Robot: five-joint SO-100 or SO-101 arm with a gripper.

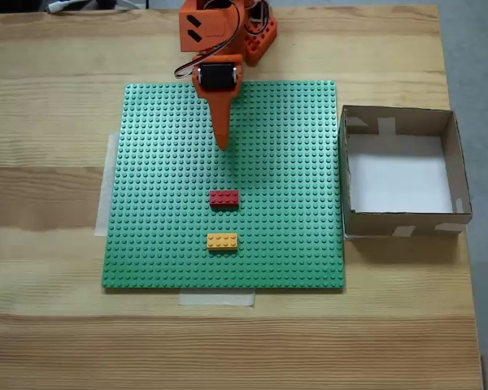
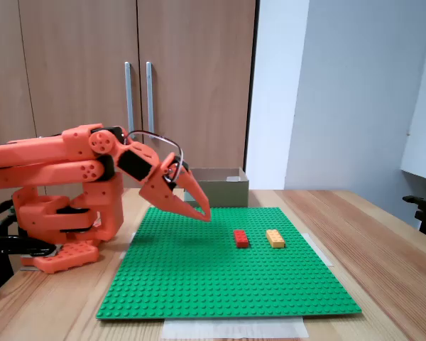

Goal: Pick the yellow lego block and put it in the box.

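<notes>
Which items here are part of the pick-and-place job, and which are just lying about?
Part of the job:
- yellow lego block
- box, with nothing in it
- gripper, shut, poised above the baseplate

Lying about:
- red brick
- green baseplate, under both bricks
- wooden table

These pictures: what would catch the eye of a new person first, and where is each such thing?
First comes the bright orange arm, folded low at the baseplate's far edge, its gripper pointing down over the green baseplate. Next, two small bricks stand near the plate's middle: the red brick and, just beyond it from the arm, the yellow lego block. The box sits open beside the plate.
</notes>
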